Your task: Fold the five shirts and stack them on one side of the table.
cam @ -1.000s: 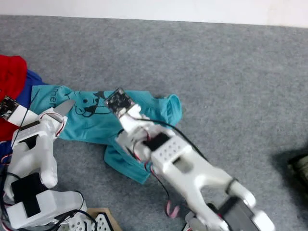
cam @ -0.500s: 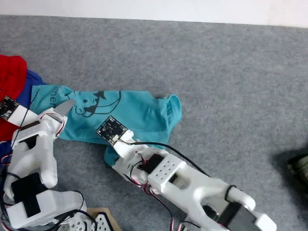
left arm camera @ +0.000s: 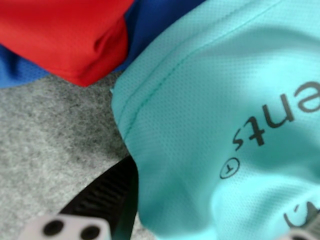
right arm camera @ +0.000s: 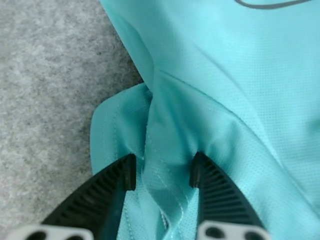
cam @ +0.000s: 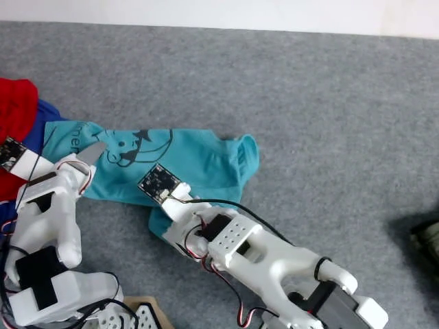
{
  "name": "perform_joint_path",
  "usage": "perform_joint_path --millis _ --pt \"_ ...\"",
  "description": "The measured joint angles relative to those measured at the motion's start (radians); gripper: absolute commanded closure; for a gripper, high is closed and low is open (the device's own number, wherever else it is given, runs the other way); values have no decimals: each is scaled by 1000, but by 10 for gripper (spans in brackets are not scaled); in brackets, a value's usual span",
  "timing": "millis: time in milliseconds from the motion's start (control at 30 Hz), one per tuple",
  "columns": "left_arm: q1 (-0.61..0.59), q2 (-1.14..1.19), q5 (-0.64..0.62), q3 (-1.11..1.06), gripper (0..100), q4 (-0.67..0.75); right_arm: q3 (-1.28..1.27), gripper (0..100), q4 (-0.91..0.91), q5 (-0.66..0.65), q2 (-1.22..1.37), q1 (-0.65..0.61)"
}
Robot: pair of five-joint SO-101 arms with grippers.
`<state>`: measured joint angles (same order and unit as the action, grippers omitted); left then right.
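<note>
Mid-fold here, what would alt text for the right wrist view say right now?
The right gripper has a raised fold of the teal shirt between its two black fingers. The rest of the shirt spreads away from the gripper, and its rumpled edge lies on the grey carpet.

high: looking steeply down over the carpet [cam: 309, 103] from well above | left wrist: looking close onto teal shirt [left arm camera: 200, 100] hem | right wrist: looking close onto its fold | all sharing that shirt
</note>
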<state>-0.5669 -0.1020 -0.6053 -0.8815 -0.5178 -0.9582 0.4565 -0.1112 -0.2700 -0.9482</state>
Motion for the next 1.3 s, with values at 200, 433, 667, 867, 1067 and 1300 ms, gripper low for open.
perform_joint_path --millis 200,433,667,867,1067,1300 --pt "0 0 0 0 490 0 25 988 2 0 0 43" --pt "0 0 0 0 490 0 115 988 91 0 0 86" --pt "0 0 0 0 490 0 216 985 127 0 5 110" --pt "0 0 0 0 490 0 384 985 362 2 6 126" --pt "0 0 0 0 490 0 482 981 471 18 28 147" --pt "0 0 0 0 490 0 554 864 439 18 180 183"
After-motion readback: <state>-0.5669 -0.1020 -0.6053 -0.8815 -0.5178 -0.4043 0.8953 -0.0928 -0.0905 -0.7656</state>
